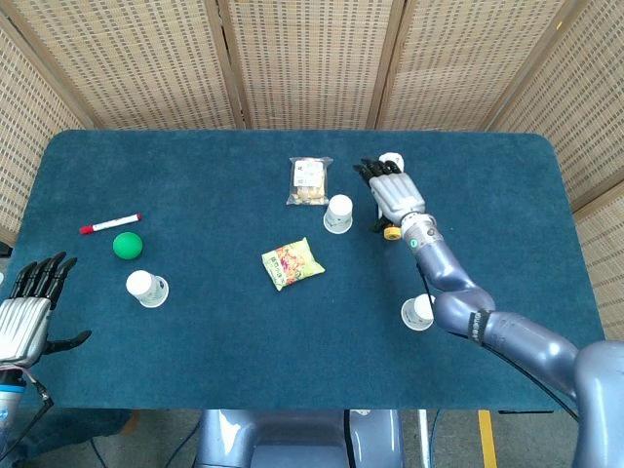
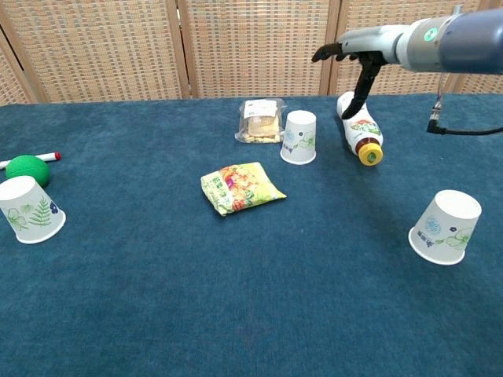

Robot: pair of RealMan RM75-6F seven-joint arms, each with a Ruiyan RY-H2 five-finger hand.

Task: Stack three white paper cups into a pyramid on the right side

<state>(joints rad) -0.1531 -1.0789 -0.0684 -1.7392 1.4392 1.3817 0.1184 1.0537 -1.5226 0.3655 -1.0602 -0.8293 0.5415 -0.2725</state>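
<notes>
Three white paper cups stand upside down on the blue table. The middle cup (image 1: 338, 213) (image 2: 299, 137) is beside the snack packets, the left cup (image 1: 147, 288) (image 2: 30, 209) is near the green ball, and the right cup (image 1: 419, 312) (image 2: 447, 226) is at the front right. My right hand (image 1: 395, 190) (image 2: 357, 49) hovers open, fingers spread, above the lying bottle, just right of the middle cup and touching nothing. At the table's front left corner my left hand (image 1: 27, 312) is open and empty; the chest view does not show it.
A lying bottle with a yellow cap (image 1: 392, 232) (image 2: 359, 129) sits under the right hand. A cracker packet (image 1: 310, 181) (image 2: 261, 120) and a yellow-green snack bag (image 1: 292, 263) (image 2: 240, 187) lie mid-table. A green ball (image 1: 127, 245) (image 2: 27, 169) and a red marker (image 1: 110, 223) lie at the left.
</notes>
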